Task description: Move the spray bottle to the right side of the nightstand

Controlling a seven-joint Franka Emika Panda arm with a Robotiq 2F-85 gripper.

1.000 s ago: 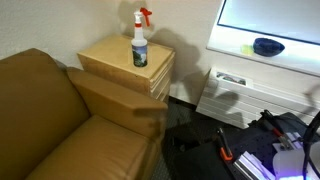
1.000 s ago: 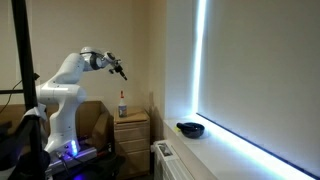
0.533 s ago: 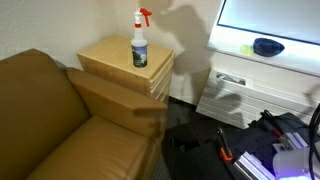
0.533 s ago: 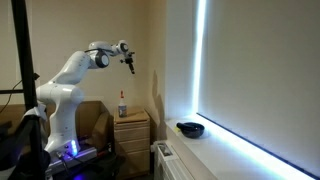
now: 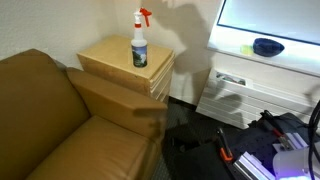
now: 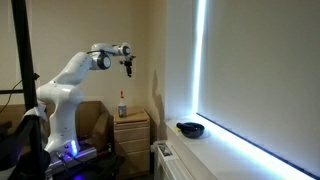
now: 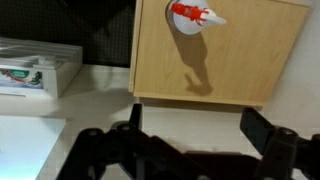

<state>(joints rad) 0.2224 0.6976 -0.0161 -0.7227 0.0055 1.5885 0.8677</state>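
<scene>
Translucent white plastic forms the one small spray bottle (image 5: 139,48) with a red-and-white trigger, upright on the flat square top of the single boxy light tan wooden nightstand (image 5: 118,66), well below the black gripper (image 6: 128,68), whose two jaws stand spread apart, holding nothing.

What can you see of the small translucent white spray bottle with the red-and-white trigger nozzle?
The small translucent white plastic spray bottle stands upright on the light tan wooden nightstand, toward its front edge. It has a red-and-white trigger nozzle on top and a dark green label band around the body. Only the nightstand top touches it; the open gripper hangs high above, well clear.
</scene>
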